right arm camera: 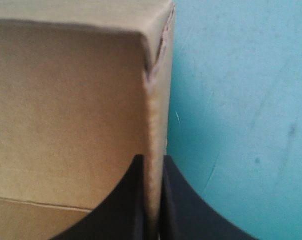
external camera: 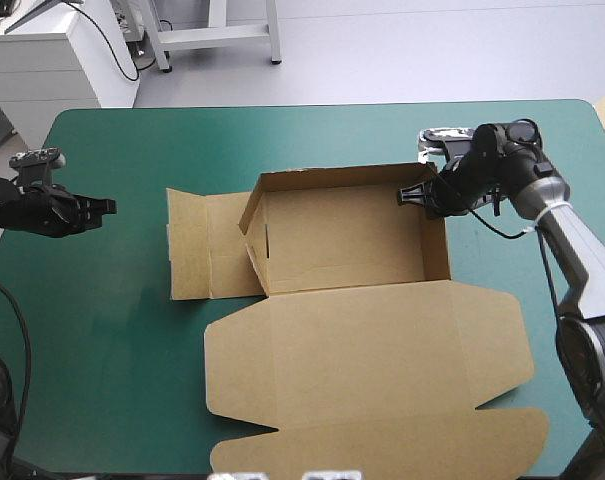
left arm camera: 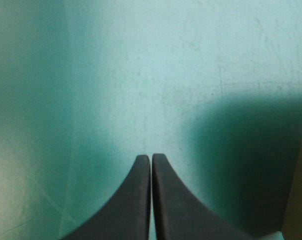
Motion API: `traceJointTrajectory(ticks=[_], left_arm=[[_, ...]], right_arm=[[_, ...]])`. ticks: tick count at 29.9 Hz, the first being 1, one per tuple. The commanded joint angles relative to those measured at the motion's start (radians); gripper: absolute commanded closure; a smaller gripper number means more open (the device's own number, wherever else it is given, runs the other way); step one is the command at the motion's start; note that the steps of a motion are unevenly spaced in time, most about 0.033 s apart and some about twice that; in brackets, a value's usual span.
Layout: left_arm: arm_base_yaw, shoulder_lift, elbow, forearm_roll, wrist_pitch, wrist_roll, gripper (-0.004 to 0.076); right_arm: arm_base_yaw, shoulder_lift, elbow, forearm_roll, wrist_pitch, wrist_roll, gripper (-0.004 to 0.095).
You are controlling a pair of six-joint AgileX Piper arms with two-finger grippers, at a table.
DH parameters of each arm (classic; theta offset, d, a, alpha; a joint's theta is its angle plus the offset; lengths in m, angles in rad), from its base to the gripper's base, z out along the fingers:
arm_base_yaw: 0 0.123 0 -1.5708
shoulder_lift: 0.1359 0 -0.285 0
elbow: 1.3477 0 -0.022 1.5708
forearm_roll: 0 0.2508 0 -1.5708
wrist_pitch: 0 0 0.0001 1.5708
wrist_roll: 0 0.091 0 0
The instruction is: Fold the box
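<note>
The brown box [external camera: 352,240] stands mid-table as an open tray with raised walls. Its wide lid [external camera: 372,350] lies flat toward the near edge, and a side flap [external camera: 207,245] lies flat on the left. My right gripper [external camera: 419,194] sits at the tray's far right corner, shut on the right wall. In the right wrist view that wall [right arm camera: 153,165] runs upright between the black fingers [right arm camera: 183,205]. My left gripper [external camera: 106,207] hovers over bare teal-green cover left of the box, shut and holding nothing; its fingers [left arm camera: 136,200] meet in a pointed arch.
Teal-green cover [external camera: 112,330] lies bare on the left between my left gripper and the flat flap. The lid's tabs reach nearly to the table's near edge [external camera: 382,445]. A strip of brown board [left arm camera: 298,200] shows beside my left gripper.
</note>
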Motion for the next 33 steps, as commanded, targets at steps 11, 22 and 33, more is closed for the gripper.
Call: traceJointTrajectory(ticks=[11, 22, 33], left_arm=[[0.001, -0.042, -0.023, -0.049, -0.032, 0.018, 0.0731], [0.001, -0.042, -0.023, -0.076, -0.03, 0.018, 0.0731], [0.001, -0.042, -0.023, -0.081, -0.004, 0.018, 0.0731]], right_arm=[[-0.003, 0.074, -0.207, 0.086, 0.083, -0.069, 0.0509], [-0.003, 0.042, -0.388, 0.067, 0.157, -0.008, 0.0185], [0.159, -0.016, -0.271, -0.272, 0.157, 0.07, 0.0185]])
